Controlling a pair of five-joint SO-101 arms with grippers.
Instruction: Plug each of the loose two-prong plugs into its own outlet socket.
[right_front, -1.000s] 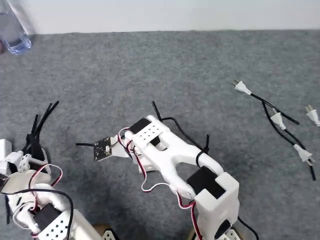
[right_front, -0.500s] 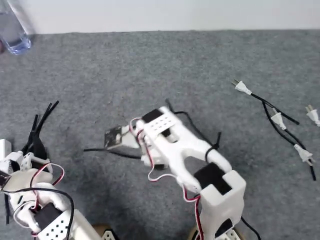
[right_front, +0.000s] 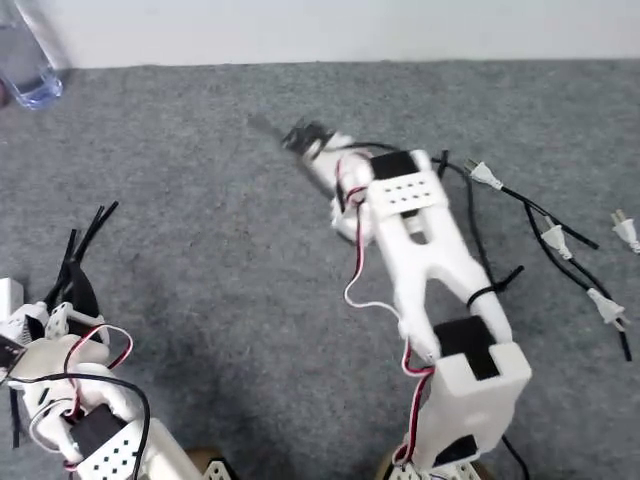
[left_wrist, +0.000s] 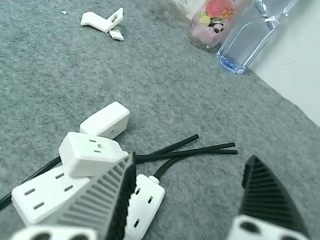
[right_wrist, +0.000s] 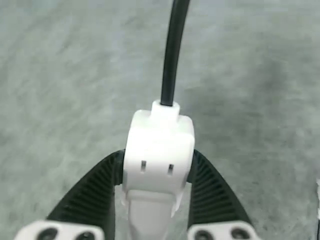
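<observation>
My right gripper (right_wrist: 157, 156) is shut on a white outlet socket (right_wrist: 159, 145) with two slots and a black cord (right_wrist: 172, 50). In the high view that gripper (right_front: 300, 138) hangs blurred over the far middle of the grey mat. Several loose two-prong plugs (right_front: 485, 177) (right_front: 553, 240) (right_front: 607, 307) (right_front: 625, 230) on black cords lie at the right. My left gripper (left_wrist: 191, 160) stands open just above several white outlet sockets (left_wrist: 92, 150) (left_wrist: 105, 120) (left_wrist: 42, 195) in a heap with black cords (left_wrist: 200, 149). The left arm (right_front: 60, 400) sits at the near left.
A clear bottle (right_front: 25, 60) stands at the far left corner, with a pink cup (left_wrist: 212, 15) beside it in the left wrist view. A small white bracket (left_wrist: 102, 20) lies on the mat. Black cord ends (right_front: 80, 250) fan out by the left arm.
My right arm has swung from the middle left of the mat toward the far side and to the right, and its gripper has just shut on the socket. The left arm has kept still.
</observation>
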